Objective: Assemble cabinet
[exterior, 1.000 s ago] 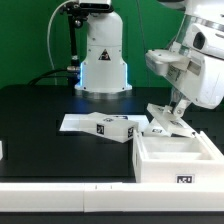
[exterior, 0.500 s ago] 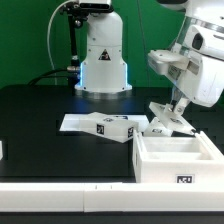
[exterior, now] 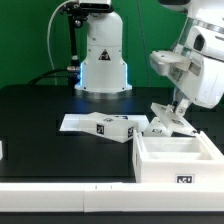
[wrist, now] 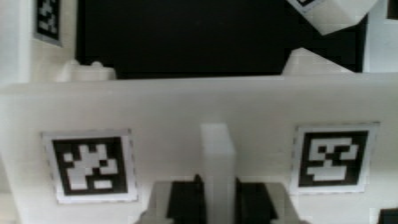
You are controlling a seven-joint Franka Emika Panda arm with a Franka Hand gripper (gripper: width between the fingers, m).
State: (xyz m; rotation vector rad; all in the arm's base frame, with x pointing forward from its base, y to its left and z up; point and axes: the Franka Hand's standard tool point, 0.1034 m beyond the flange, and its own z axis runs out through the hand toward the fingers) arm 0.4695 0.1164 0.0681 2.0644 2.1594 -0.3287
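- The cabinet frame (exterior: 172, 172), an open white box with a tag on its front wall, sits on the desk (exterior: 40, 115) at the near edge.
- Just behind the frame's far wall, a smaller white panel (exterior: 158, 124) stands tilted, and the tool (exterior: 170, 114) reaches down to it.
- In the wrist view the tool (wrist: 217, 202) straddles a raised ridge (wrist: 217, 150) on that panel (wrist: 160, 115), with one dark finger (wrist: 178, 200) on each side and a square tag on either flank. Whether the fingers actually press the ridge or only bracket it, I cannot tell.
- A drawer block (exterior: 113, 127) lies close to the frame, beyond its far corner, on the marker board (exterior: 72, 122).
- Handling, as a judgement: the parts look like rigid, hollow moulded plastic, so light and stiff, not fragile, but smooth enough to slip or pivot in a narrow pinch.
- The ridge looks like the sensible hold (thin, straight, central); grasping low and centred should limit twisting.
- The frame is too wide to span; one wall would be the place to grip it.
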